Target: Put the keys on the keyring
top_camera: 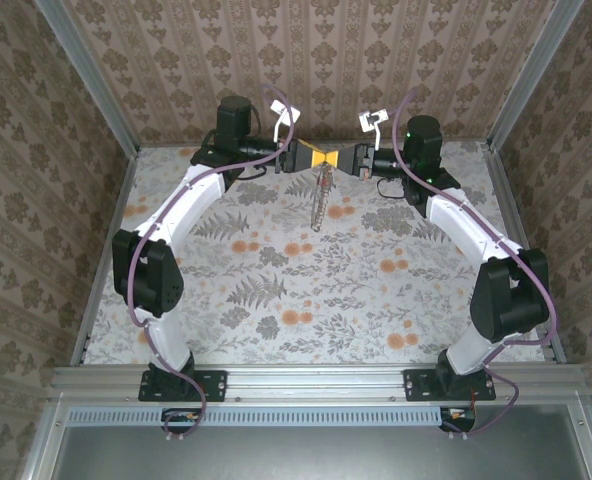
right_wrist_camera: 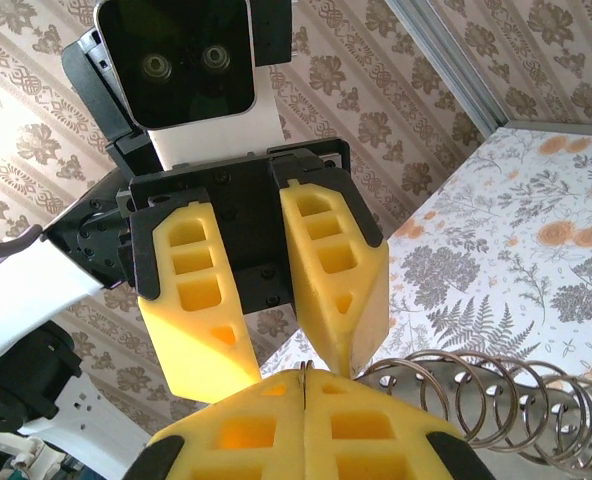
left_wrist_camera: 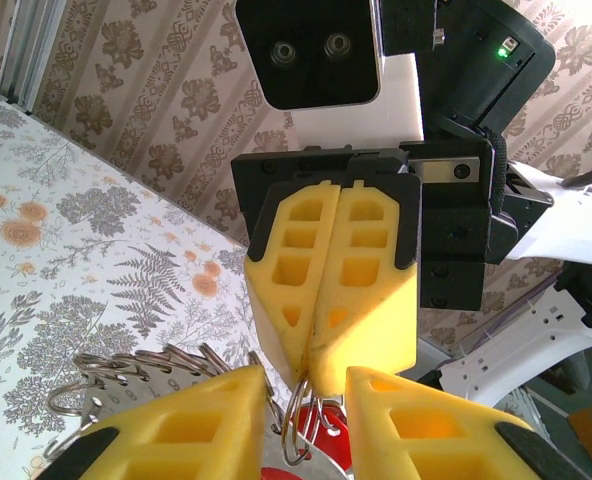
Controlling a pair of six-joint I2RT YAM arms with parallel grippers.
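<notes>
Starting at the right claw [right_wrist_camera: 306, 390]: shut, pad against pad, and seemingly pinching the end loop of the keyring [right_wrist_camera: 476, 405] (wire loops spring out right at the seam). Meets the left claw [right_wrist_camera: 294, 360] nose to nose, above the far middle of the bench [top_camera: 276, 300]. On the left claw: parted, with a plain gap between the yellow fingers [right_wrist_camera: 196, 300] and nothing visibly clamped. From the left wrist, in that gap and just under the right claw's tip: a couple of wire loops and the red head of the key [left_wrist_camera: 324, 452]. Pressed by the fingers or merely lying between them, cannot tell (dark blade hidden).

For the coming move: key dead ahead of the left claw and already inside its gap. Probably calls for a squeeze on the red head, then a feed onto the loop held opposite. Left arm nearer the key, right arm anchoring the ring.

Outward from there: the rest of the keyring trails from the meeting point toward the near side in the top view, long axis far to near, leaning slightly left. Hanging free or brushing the bench, cannot tell. In the way: slack loops crowding beside the left fingers, apt to get nipped along with the key. Beyond: patterned walls [top_camera: 306, 50] far, left and right, well apart.
</notes>
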